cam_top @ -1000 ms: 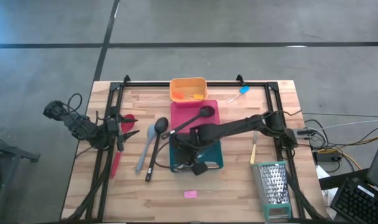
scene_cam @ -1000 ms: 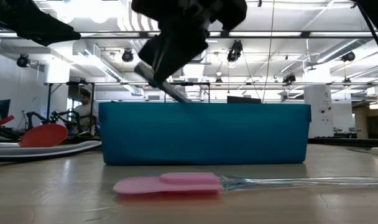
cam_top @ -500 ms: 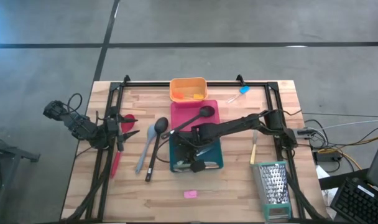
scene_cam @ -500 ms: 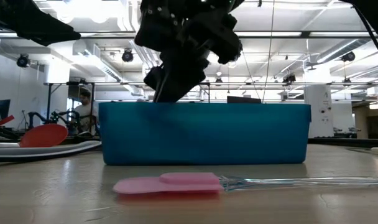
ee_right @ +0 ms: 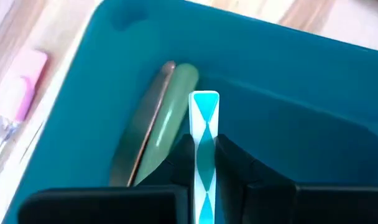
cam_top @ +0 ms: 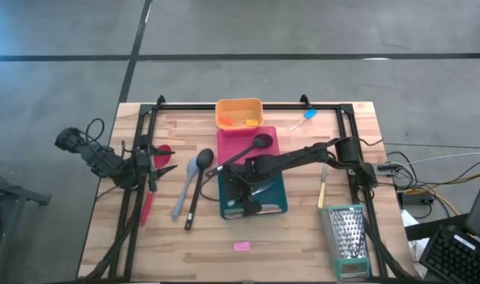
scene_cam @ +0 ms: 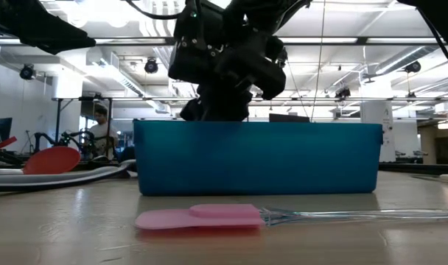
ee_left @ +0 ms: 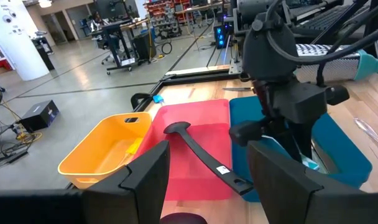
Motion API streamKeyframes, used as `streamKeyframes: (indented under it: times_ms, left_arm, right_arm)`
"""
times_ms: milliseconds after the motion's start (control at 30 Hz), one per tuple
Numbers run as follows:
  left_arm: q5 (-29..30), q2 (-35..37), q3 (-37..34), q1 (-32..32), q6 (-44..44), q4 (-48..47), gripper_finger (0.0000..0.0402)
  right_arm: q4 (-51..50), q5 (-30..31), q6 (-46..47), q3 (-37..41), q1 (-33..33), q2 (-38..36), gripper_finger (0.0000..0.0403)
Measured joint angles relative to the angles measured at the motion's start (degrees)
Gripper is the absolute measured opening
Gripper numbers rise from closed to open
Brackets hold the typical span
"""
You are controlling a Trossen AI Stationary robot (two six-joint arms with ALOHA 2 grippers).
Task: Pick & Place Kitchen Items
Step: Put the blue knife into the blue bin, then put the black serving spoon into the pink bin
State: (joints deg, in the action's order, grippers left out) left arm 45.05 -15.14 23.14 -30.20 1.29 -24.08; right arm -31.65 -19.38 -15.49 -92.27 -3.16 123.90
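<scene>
Right pincer (ee_right: 204, 155) is pinching a teal-and-white utensil (ee_right: 204, 115) inside the teal tray (ee_right: 83, 93), centre frame. It should be lowering gently, clear of the green-handled tool (ee_right: 167, 121), before letting go. Left pincer (cam_top: 157, 164) is waiting at left, fingers unclear.

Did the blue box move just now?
Yes. In the high view the teal tray has slid a little toward the box grater; in the low view its wall has shifted right above the pink spatula, which stayed put.

Utensils (ee_right: 153, 134) in tray (cam_top: 276, 207), grater (cam_top: 347, 234) right of tray
</scene>
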Motion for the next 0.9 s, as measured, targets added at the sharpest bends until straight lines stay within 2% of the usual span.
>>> streamKeyframes:
  times_ms: [367, 567, 733, 900]
  left_arm:
    - [0.0, 0.0, 0.0, 0.0, 0.0, 0.0, 0.0218]
    - [0.0, 0.0, 0.0, 0.0, 0.0, 0.0, 0.0218]
    - [0.0, 0.0, 0.0, 0.0, 0.0, 0.0, 0.0218]
    - [0.0, 0.0, 0.0, 0.0, 0.0, 0.0, 0.0218]
  right_arm:
    - [-0.1, 0.0, 1.8, -2.4, 0.0, 0.0, 0.0141]
    - [-11.6, 0.0, 3.3, -9.5, 0.0, -0.2, 0.0185]
    - [-21.4, -0.1, 7.1, -15.0, -0.6, -1.0, 0.0181]
    - [-23.1, 0.0, 10.0, -14.3, -1.6, -3.7, 0.0138]
